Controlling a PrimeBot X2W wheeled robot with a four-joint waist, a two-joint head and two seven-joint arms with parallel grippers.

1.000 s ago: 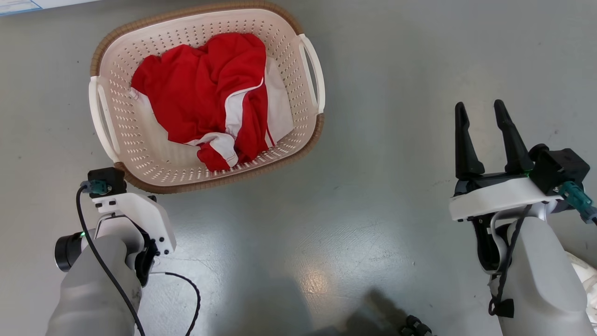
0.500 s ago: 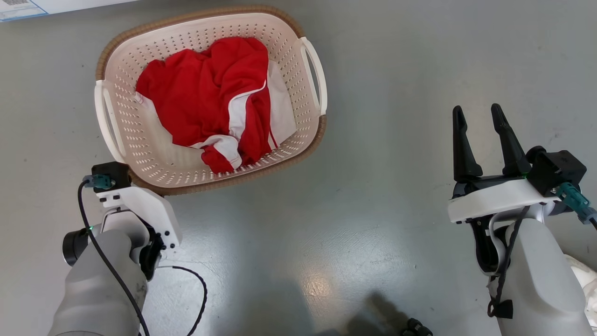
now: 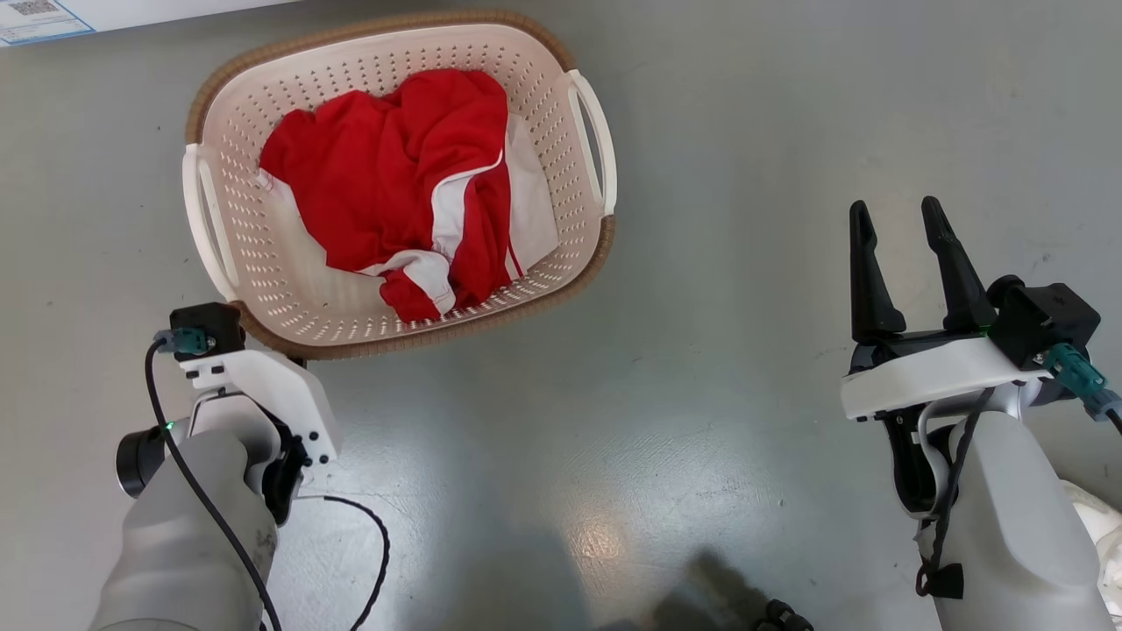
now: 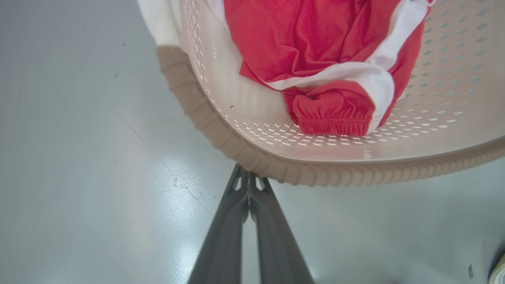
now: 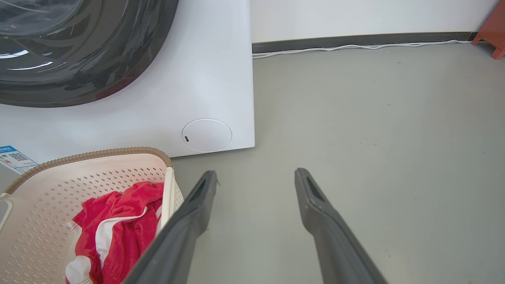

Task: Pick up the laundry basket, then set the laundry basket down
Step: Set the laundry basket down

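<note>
1. L tool (image 4: 248, 179): fingers pressed together, no gap btwn them. Tips are tucked under the brown rim band of the laundry basket (image 4: 221, 134). Rim hides the tips, so can't tell if anything's pinched.
2. Laundry basket: directly ahead of L tool, near corner right over its tips; ahead-left of R tool (image 3: 895, 204) and apart from it. Cream, perforated, w/ a white handle on each short side.
3. Red garment (image 3: 394, 166) w/ white stripes: crumpled inside the basket, ahead of L tool. In left wrist view its elastic cuff lies closest to the tips.
4. Grey floor (image 3: 701, 263): bare stretch btwn the two tools, w/ a glare patch.
5. R tool: fingers spread wide, nothing btwn them, gripping nothing, above bare floor.
6. Washing machine (image 5: 158, 98): white w/ dark round door, ahead-left of R tool, just beyond the basket. Round cap (image 5: 206, 135) sits low on its front, and a label (image 5: 12, 157) at its bottom edge, further left.
7. White cable (image 5: 355, 46): runs along the dark skirting, far ahead of R tool.
8. White cloth lump (image 3: 1100, 517): just right of the R forearm, at the frame edge in head view.
</note>
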